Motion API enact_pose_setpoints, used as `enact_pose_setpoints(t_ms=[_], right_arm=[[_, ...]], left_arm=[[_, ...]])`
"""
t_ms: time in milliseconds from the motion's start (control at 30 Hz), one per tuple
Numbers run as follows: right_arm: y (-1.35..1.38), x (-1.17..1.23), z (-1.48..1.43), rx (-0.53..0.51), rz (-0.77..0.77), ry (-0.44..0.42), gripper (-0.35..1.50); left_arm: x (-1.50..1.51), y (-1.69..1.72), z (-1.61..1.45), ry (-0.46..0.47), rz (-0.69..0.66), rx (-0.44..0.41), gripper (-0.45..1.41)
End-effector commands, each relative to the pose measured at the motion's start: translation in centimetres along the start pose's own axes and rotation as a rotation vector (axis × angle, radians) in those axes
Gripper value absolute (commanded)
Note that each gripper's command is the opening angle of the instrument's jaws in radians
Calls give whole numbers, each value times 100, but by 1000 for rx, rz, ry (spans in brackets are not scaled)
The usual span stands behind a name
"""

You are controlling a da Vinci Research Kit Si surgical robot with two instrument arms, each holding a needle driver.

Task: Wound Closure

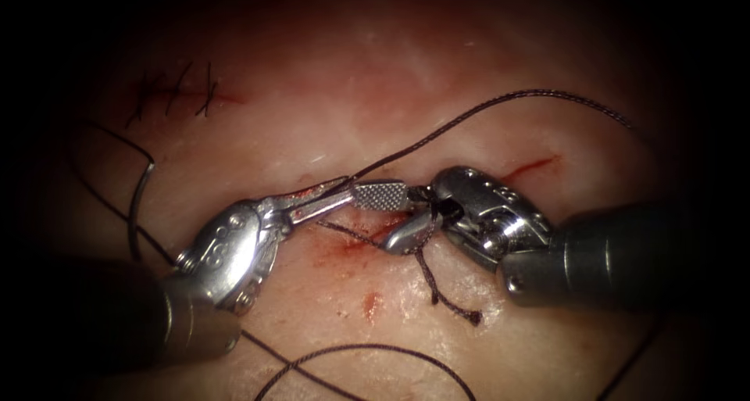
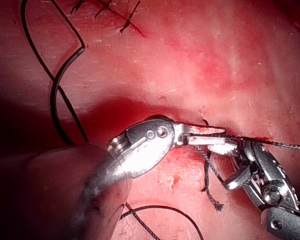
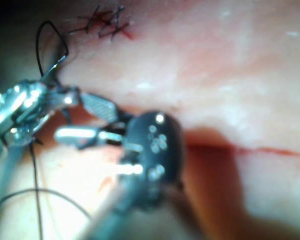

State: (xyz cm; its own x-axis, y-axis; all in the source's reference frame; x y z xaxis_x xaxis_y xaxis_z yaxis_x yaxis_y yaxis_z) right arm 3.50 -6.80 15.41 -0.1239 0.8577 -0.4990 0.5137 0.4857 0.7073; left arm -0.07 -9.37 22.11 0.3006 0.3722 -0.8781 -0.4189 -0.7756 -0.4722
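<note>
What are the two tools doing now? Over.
Left tool shut on thread. Right tool open over the cut. Needle lying loose on tissue, left of the cut. Nothing in the way.

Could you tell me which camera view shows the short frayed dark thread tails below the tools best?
The endoscope view: the short frayed dark thread tails lie in full on the pale tissue. The left wrist view shows them hanging beside the right tool. In the right wrist view I cannot make them out.
</note>
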Motion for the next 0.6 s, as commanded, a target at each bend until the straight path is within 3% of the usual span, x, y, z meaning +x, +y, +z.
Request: enact_pose_setpoints(t_ms=[33,67,200,300,400,500,600], right_arm=[[-1,-10,0,45,-23,-49,22],[-1,-10,0,45,-23,-49,22],[-10,-9,-7,131,-103,-211,17],[-12,-4,-7,186,-145,-250,15],[-15,-2,-4,241,-215,-298,27],[-15,-4,2,280,-266,-369,57],[-17,-9,13,366,-309,-450,73]], left_arm=[[-9,8,3,3,-6,2,-45],[-9,8,3,3,-6,2,-45],[-11,10,14,6,-4,-6,-45],[-17,12,14,8,1,-12,-45],[-21,9,12,9,4,-14,-45],[-22,10,14,9,5,-15,-45],[-26,15,21,12,8,-28,-45]])
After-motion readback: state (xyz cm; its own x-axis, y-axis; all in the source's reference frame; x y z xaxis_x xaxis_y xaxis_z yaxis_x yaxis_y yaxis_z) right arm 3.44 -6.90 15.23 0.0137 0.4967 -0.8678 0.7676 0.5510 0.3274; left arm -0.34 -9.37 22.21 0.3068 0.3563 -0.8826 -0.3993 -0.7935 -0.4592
